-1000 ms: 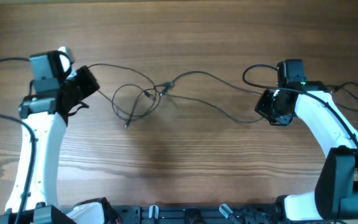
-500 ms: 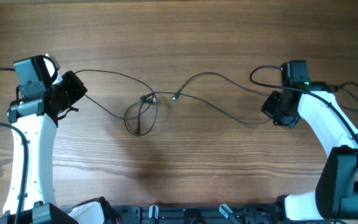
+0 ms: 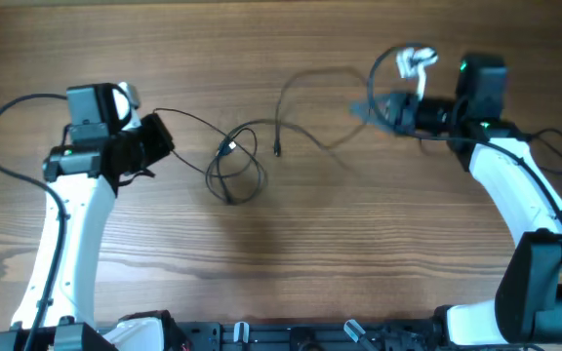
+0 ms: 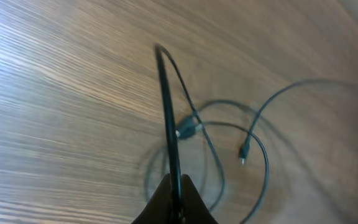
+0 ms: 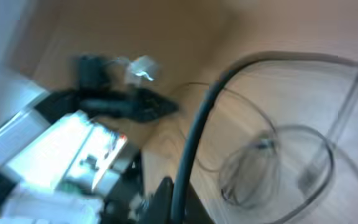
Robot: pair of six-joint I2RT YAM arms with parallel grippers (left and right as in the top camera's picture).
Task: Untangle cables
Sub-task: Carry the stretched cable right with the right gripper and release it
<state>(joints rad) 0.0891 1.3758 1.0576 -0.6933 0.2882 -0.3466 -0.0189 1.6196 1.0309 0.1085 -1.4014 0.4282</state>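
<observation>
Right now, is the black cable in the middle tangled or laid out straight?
Tangled. The cable coils into overlapping loops mid-table, and the left wrist view shows strands crossing near a plug.

Thin black cables (image 3: 230,148) looped in a tangle at centre, 1 free plug end (image 3: 277,150) just right of loops.

Overhead view: light is even, diffuse and moderately bright. The bench (image 3: 291,244) shows no glare, and only faint, soft-edged shadows lie beside the arms. The left half is sharp. The cable (image 3: 230,147) is crisp at its loops but smears toward the right tool (image 3: 364,109), which is itself motion-blurred.

Left wrist view: adequately lit. The cable reads dark and fairly crisp, the wood grain is streaked, and the top right corner is washed pale.

Right wrist view: heavily blurred throughout. There is an overexposed patch at left, and the cable is a dark, soft-edged band.
</observation>
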